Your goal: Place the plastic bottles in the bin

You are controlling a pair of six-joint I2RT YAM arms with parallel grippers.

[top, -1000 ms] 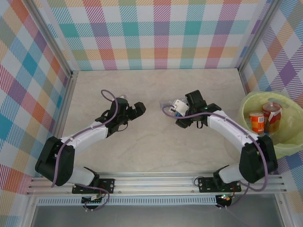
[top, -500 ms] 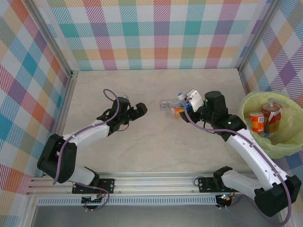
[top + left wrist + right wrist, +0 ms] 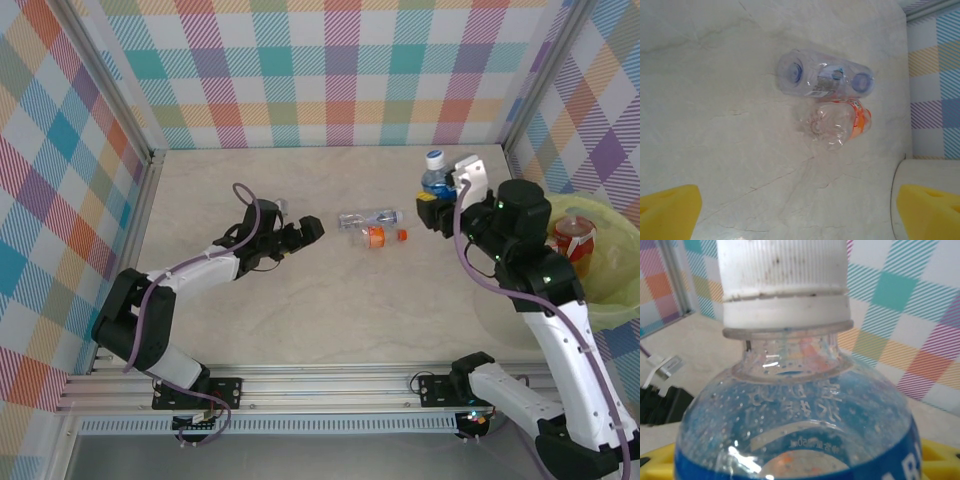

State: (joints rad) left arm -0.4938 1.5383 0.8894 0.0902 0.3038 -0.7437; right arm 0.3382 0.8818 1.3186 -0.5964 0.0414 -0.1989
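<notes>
**A:** What is held by the right gripper [image 3: 437, 200]?

**B:** A blue-label bottle [image 3: 790, 425] is clamped between its jaws, upright, with the white cap on top. The bin [image 3: 618, 300] is found to that gripper's right and nearer the arm bases, well apart from it.

**A:** How is the carry best done?

**B:** The bottle should be kept high enough to pass over the rim. It should be let go only once it is above the bin's inside. The squeeze should probably be kept steady, since thin plastic is easily buckled.

**A:** What could be struck?

**B:** A red-label bottle [image 3: 573, 240] is seen standing in the bin, so the space beside it is to be aimed at.

**A:** And the left gripper [image 3: 305, 232]?

**B:** Its jaws are spread wide and nothing is held. Just ahead of it a clear bottle [image 3: 825, 79] and an orange bottle [image 3: 837, 120] lie touching, side by side. Both are well to the right gripper's left, so no clash is expected.
</notes>
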